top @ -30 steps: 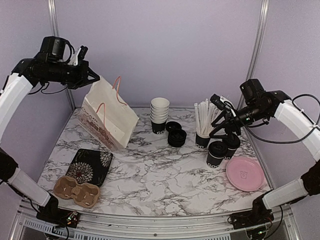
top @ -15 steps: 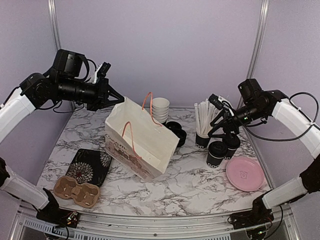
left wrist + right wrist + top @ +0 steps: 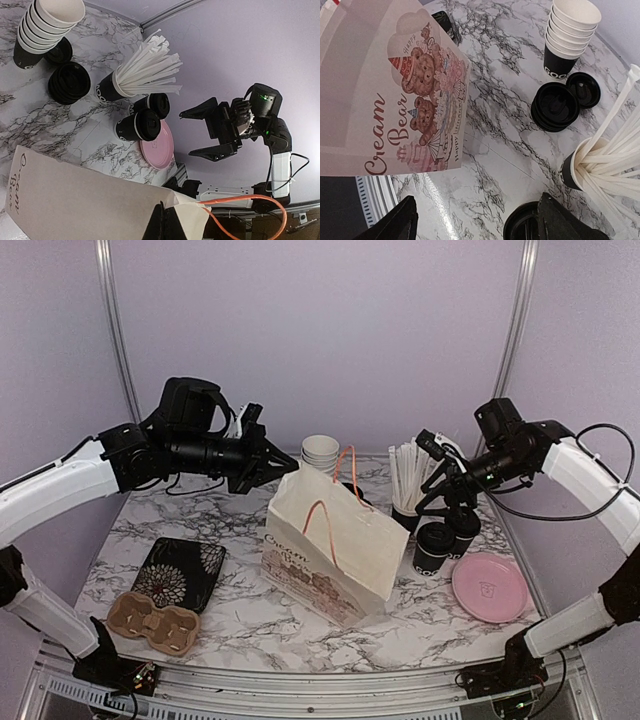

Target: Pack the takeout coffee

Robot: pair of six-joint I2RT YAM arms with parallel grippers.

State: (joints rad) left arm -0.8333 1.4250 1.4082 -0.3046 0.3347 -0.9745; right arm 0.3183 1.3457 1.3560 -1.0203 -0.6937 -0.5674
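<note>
Two lidded black takeout coffee cups (image 3: 433,548) stand together at the right, beside the pink plate; they also show in the left wrist view (image 3: 141,125). My left gripper (image 3: 284,469) is shut on the top edge of a white "Cream Bear" paper bag (image 3: 330,552) with orange handles, holding it upright at the table's middle; the pinch shows in the left wrist view (image 3: 167,223). My right gripper (image 3: 441,486) is open and empty, hovering just above the two cups. In the right wrist view one cup lid (image 3: 524,226) lies beside the right finger (image 3: 565,222).
A black cup full of white straws (image 3: 405,512), a stack of nested cups (image 3: 320,453) and a pile of black lids (image 3: 69,82) stand behind. A pink plate (image 3: 490,587) lies at the right. A floral tray (image 3: 180,573) and a cardboard cup carrier (image 3: 153,622) lie at the front left.
My left gripper has carried the bag from the back left to the table's middle, close to the cups. My right gripper has stayed open above the cups.
</note>
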